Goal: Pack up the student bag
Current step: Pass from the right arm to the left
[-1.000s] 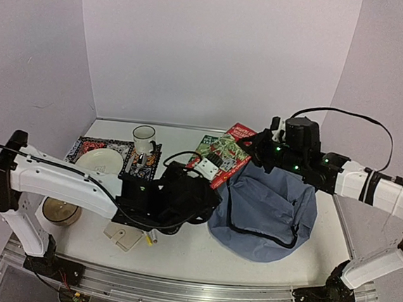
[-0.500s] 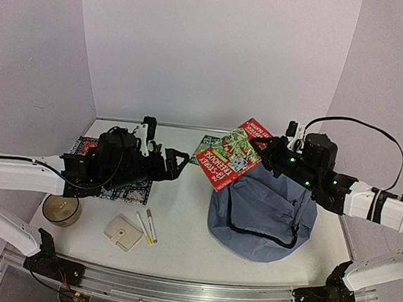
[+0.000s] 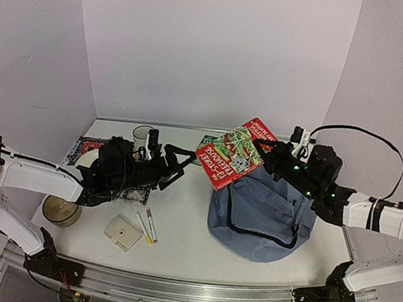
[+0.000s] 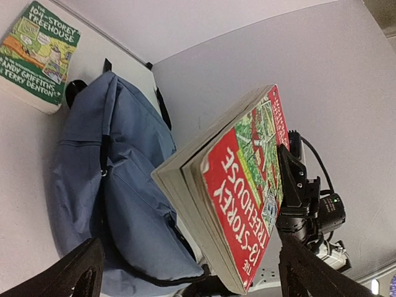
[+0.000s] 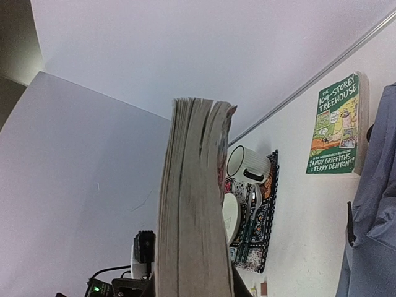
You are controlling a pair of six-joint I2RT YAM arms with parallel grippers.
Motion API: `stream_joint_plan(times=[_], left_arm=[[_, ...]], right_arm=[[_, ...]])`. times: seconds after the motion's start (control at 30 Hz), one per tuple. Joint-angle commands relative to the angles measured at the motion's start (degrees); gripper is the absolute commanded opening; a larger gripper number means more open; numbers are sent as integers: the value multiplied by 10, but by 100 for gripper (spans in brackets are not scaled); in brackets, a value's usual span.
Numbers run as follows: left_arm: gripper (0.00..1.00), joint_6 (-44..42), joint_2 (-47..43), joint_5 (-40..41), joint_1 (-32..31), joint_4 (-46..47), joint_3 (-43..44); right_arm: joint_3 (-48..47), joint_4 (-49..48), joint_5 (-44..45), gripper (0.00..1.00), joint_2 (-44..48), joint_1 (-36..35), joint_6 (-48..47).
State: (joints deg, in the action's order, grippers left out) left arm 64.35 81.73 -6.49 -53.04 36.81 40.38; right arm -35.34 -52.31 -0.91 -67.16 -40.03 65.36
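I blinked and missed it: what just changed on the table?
The left fingers, open, drew back leftward over the placemat. The right fingers, gripping the red book, raised it above the student bag. Bag, green book, mug and pens stayed put.

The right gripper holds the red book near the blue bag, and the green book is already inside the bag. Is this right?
Not quite: the green book lies on the table outside the student bag, as the left wrist view shows. The right gripper does hold the red book near the bag.
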Motion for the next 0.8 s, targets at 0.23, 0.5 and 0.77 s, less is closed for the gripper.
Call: stream_joint_plan(times=[0.23,0.5,0.77], left_arm=[[99,105,91,-62,3,194,63],[80,104,125,-69,6,209,115],[42,105,118,-59,8,220,98]], right_arm=[[-2,-129,-37,0,22,0,42],[14,-132,-44,0,26,0,47],[28,-109,-38,0,25,0,21]])
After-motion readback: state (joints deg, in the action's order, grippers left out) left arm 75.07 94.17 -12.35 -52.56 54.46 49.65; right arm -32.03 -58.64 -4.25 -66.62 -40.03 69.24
